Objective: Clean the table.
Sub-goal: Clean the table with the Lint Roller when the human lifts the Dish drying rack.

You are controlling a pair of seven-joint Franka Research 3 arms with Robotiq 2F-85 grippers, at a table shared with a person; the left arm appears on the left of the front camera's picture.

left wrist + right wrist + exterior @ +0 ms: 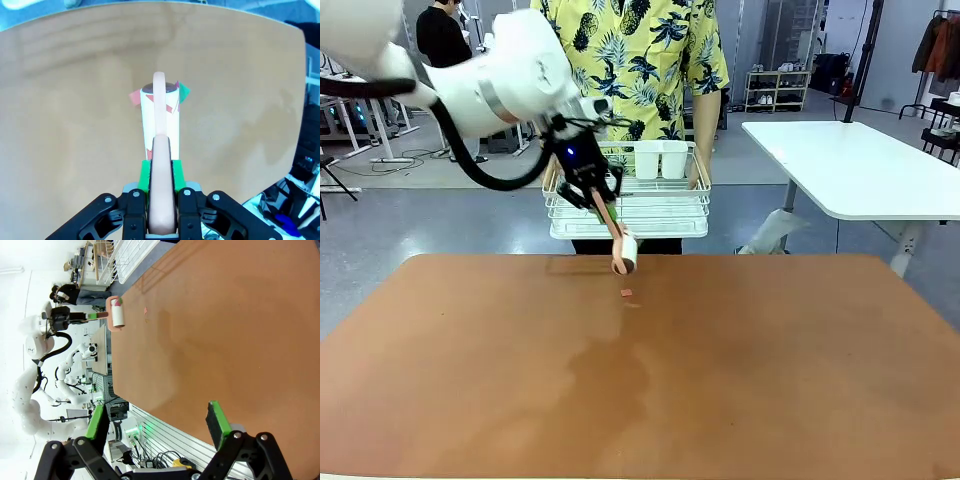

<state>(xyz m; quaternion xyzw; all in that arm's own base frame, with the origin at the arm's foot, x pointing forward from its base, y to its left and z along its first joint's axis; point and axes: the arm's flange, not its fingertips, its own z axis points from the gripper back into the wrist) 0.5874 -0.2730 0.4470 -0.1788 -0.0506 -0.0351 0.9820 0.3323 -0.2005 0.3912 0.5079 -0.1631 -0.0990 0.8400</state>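
— where's the left arm sitting?

— my left gripper is up over the far edge of the table, a little left of that edge's middle. its jaws are clamped tight on the pink handle of a lint roller. from the wrist camera i see the green pads pressed flat against both sides of the handle.

— and the roller head?

— white, angled down toward the far edge. i can't tell whether it touches the top or hangs just above it. red and green scraps cling to its end. one small red scrap lies on the table just on my side of the roller, and a darker patch marks the middle of the top.

— right arm?

— my right gripper hangs above the table top, well apart from the roller, jaws spread wide with nothing between them.

— anyone at the far side?

— a person stands just past the far edge, holding a white wire basket with two white cups in it, right behind the roller.
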